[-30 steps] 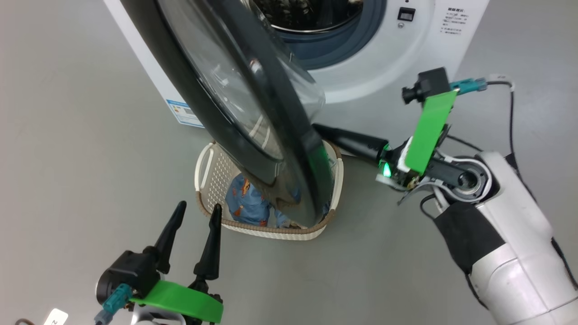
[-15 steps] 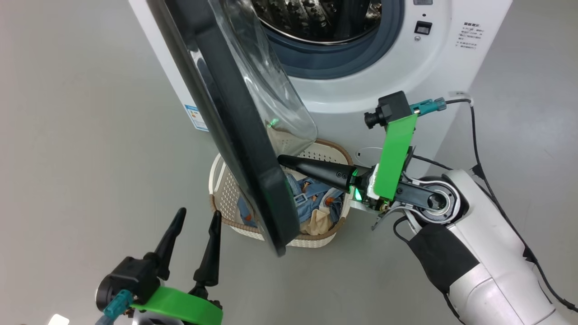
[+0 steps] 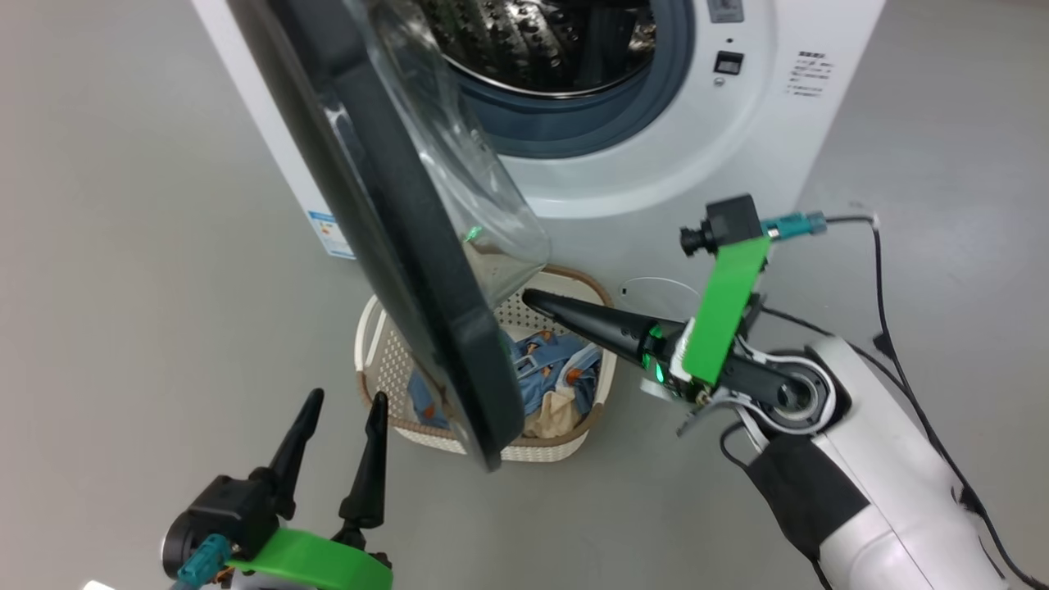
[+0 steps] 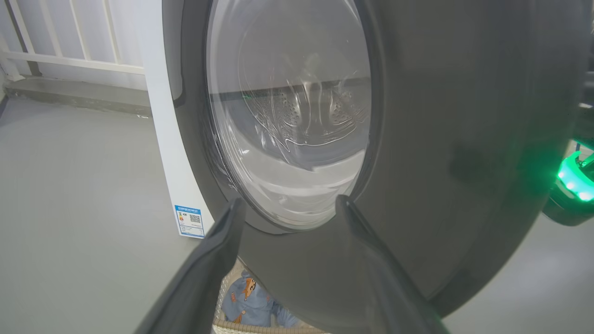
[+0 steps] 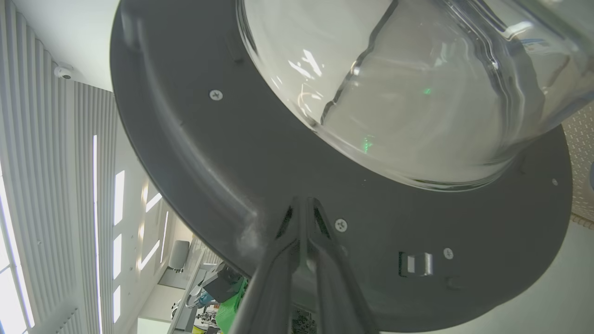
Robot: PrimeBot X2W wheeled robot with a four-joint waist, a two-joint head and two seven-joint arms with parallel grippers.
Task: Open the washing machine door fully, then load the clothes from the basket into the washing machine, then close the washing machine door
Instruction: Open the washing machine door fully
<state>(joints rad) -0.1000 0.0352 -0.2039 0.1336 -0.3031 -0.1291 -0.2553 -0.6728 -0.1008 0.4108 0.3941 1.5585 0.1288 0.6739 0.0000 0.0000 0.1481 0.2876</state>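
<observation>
The washing machine [image 3: 656, 180] stands at the top with its steel drum [image 3: 541, 41] exposed. The washing machine door [image 3: 385, 205] hangs swung out, nearly edge-on, over the basket [image 3: 370, 324]. Blue printed clothes [image 3: 541, 369] and a cream piece [image 3: 553, 410] lie in the basket. My right gripper [image 3: 531, 297] is shut, empty, pointing left at the door's dark inner face [image 5: 232, 162] just below the glass bowl [image 5: 408, 93]; its tips [image 5: 304, 202] sit just clear of that face. My left gripper [image 3: 346, 401] is open, low at the left, facing the door's outer side [image 4: 464, 116].
A blue label [image 4: 189, 221] marks the machine's lower left corner. A round white cap [image 3: 656, 291] sits low on its front. A black cable [image 3: 885, 270] trails over the grey floor at the right. A white railing [image 4: 69, 65] stands behind the machine.
The door has swung further out, from covering the basket to nearly edge-on, with my shut right gripper following it leftward. The head camera has shifted. My left gripper stays open and low.
</observation>
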